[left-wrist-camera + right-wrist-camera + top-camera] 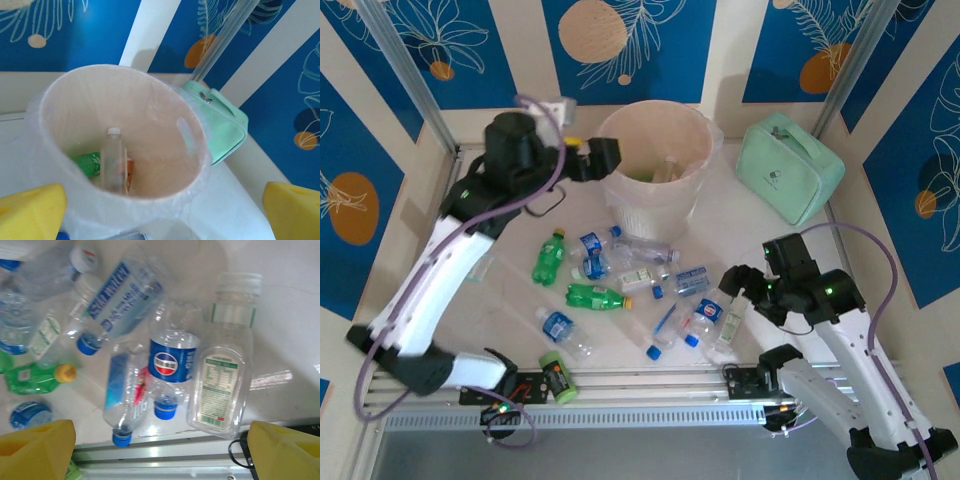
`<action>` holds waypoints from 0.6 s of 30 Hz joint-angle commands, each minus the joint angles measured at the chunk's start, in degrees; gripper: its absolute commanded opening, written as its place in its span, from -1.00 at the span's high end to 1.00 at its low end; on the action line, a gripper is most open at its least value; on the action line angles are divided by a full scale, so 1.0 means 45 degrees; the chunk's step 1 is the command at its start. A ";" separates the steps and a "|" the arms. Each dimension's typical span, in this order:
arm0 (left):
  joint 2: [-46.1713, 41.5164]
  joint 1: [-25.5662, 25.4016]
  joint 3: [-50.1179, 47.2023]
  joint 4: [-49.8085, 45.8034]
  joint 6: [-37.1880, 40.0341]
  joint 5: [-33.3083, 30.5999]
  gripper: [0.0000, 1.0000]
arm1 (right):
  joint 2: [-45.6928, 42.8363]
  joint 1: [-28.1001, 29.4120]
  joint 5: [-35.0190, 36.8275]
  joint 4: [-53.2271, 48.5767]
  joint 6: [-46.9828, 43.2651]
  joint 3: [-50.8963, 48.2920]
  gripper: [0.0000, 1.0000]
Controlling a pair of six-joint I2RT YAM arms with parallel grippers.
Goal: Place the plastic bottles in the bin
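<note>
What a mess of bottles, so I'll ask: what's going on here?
Small plastic drink bottles are being cleared into the round cream wastebasket. The left claw hangs open over it, where a clear bottle and a green bottle already sit. The right claw hovers open above the many scattered on the table.

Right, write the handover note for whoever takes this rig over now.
Left gripper: open, empty, above the bin.
Right gripper: open, empty, above the bottles at the table's near edge.
Done: a clear bottle and a green bottle lie in the bin.
Left: about a dozen loose bottles on the table between the arms, in front of the bin.
</note>
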 commanded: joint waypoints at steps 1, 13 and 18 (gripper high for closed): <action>-0.1185 0.0146 -0.2256 0.0147 -0.0680 -0.0317 -1.00 | 0.0222 -0.0018 0.0291 -0.0549 0.0172 -0.0610 -0.76; -0.4099 0.0158 -0.7150 0.0191 -0.2440 0.0059 -0.95 | 0.2225 0.0147 0.0120 0.0626 0.0127 -0.2118 -0.68; -0.4219 0.0146 -0.7783 0.0396 -0.2760 0.0257 -0.97 | 0.2932 0.0256 0.0025 0.1166 0.0120 -0.2354 -0.69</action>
